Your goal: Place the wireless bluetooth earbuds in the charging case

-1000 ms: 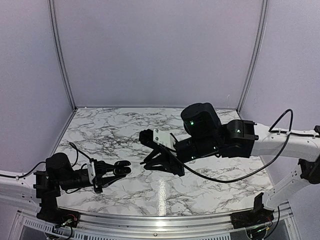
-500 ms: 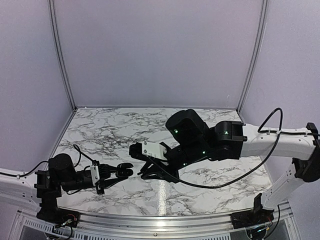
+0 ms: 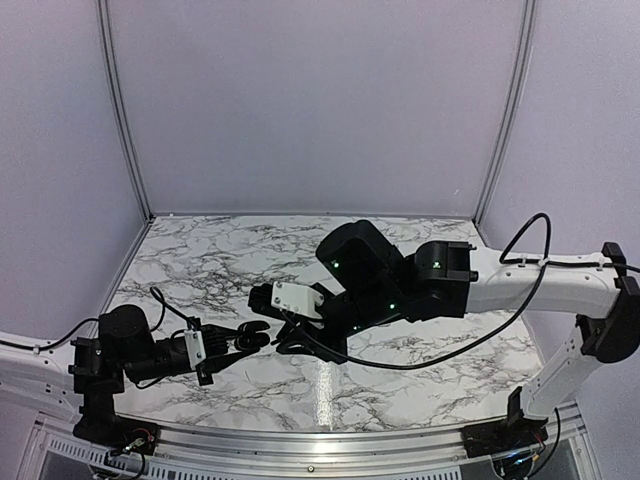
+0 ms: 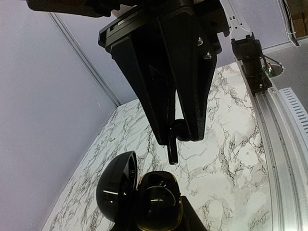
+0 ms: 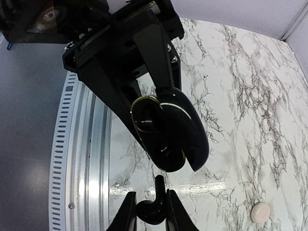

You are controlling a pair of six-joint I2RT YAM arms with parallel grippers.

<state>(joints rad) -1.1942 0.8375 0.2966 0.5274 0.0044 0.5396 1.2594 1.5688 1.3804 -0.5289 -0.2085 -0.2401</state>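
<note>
While L pincer [image 3: 252, 341] grips case [image 4: 154, 199], R pincer [image 5: 150, 211] pinches earbud [image 4: 177, 131].

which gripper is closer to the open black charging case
Left. The left gripper holds the charging case itself. The right gripper hangs just beyond its open mouth, pinching an earbud, with a small gap showing.

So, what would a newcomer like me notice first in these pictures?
Most striking are the two arms close together above the marble table. The left gripper holds a glossy black charging case open, and the right gripper pinches a black earbud just over it, stem toward the case. In the right wrist view, a pale pebble-shaped object lies on the table at lower right.
</note>
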